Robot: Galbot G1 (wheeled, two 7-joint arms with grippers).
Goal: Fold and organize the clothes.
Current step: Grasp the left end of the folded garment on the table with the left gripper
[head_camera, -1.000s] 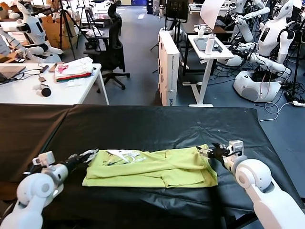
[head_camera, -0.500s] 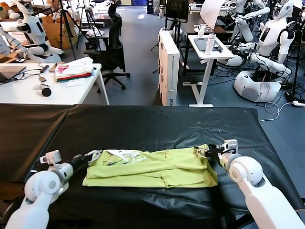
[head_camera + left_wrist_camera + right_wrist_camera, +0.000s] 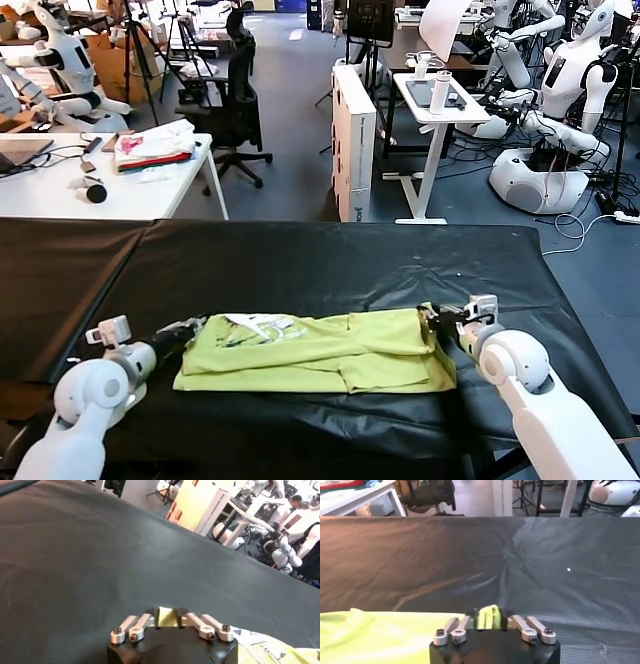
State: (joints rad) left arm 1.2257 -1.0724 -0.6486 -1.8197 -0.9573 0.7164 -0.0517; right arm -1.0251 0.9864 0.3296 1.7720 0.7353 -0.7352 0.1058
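Step in hand: mid-fold, by my read. Both claws have hold of the T-shirt [image 3: 318, 352] at its two ends, low on the tabletop [image 3: 330, 265].
Left claw [image 3: 183, 331]: at the shirt's left end, by the neck; the left wrist view shows a tab of lime cloth pinched between its fingers [image 3: 145, 622], so closed on the fabric.
Right claw [image 3: 437, 319]: at the shirt's right end, far corner; the right wrist view shows a bunched nub of green cloth clamped between its fingers [image 3: 517, 623].
Where the shirt lies: flat on the near middle of the tabletop, long axis running left to right, already doubled into a band.
Next move, a judgement: lift both pinched ends together and carry them evenly, so the band folds without skewing; uneven height would drag a crease.
Shirt material: soft lime-green cotton, matte, lying in shallow ripples; small white print [image 3: 262, 328] near the neck end.
Tabletop cover: black sheet, fine woven grain, slight sheen, a few wrinkles towards the far right.
Background: white desk [image 3: 90, 190] beyond with a pile of white, pink and red cloth [image 3: 155, 146]; not involved.
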